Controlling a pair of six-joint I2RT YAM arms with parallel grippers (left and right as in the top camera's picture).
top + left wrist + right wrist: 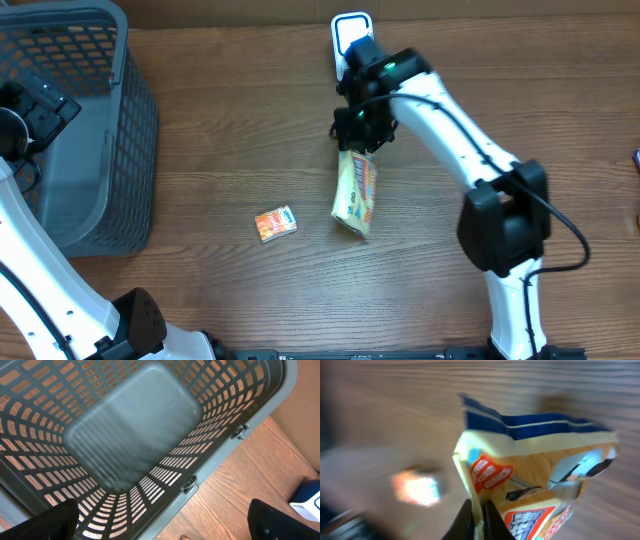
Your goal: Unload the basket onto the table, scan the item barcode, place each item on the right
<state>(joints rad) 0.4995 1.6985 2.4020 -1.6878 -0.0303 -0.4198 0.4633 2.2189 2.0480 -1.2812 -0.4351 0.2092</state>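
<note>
Grips the yellow snack bag [356, 190] [535, 485] by its top edge with the right end effector [358, 135] [477, 520], jaws squeezed tight on the thin wrapper (blue strip along the opposite edge); leaves the rest of the bag hanging above the tabletop [200, 120], near the middle; hangs the left end effector [35, 110] [167, 525] over the grey basket [60, 130] [125, 435] on the left, jaws spread wide, holding nothing; shows a small orange packet [275, 223] flat on the wood, left of the bag and apart from it; has a white and blue scanner [350, 35] at the far edge, just behind the right end effector.
</note>
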